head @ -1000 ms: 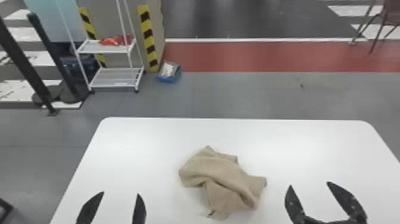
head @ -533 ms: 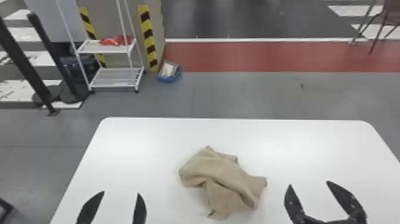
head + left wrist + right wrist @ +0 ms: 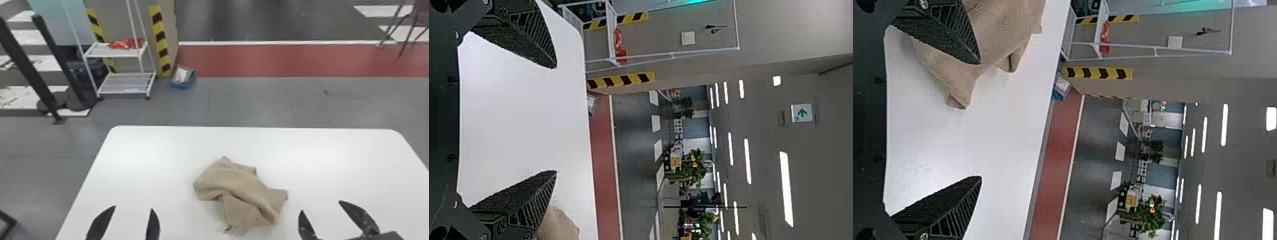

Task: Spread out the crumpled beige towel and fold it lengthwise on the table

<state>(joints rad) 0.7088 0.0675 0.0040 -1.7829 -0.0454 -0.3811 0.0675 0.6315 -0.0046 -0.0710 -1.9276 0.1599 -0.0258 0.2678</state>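
Head view: beige towel (image 3: 239, 191) crumpled, folds overlapping, one corner jutting toward right.

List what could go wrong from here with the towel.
1. Multi-layer pinch: the towel is bunched with folds overlapping, so a grasp could catch several layers and drag the bundle instead of opening it.
2. Wrong corner: one part is folded over toward the robot, so true corners may be hard to pick out.
3. Uneven pull: the towel sits closer to the right gripper than the left gripper; a one-sided tug could slide it across the table.
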